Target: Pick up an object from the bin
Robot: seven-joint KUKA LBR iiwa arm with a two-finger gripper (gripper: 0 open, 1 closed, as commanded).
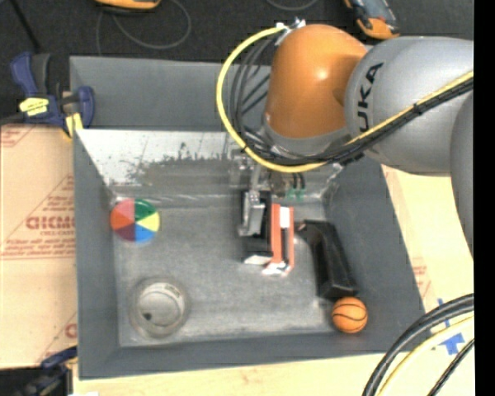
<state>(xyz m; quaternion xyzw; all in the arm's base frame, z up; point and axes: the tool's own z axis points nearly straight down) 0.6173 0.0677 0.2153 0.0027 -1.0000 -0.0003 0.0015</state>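
One orange-and-white flat block (280,238) at the centre of the frame, the gripper (262,242) low and right beside it.
Nothing looks lifted yet, so the grasp and the raising both seem left to do; whether the gripper is spread or pinching the block I cannot tell; elsewhere in the grey metal bin (214,295): one black oblong bar (330,258) just right, one small orange ball (349,314) lower right, one clear round cup (158,308) lower left, one multicoloured ball (135,219) left.
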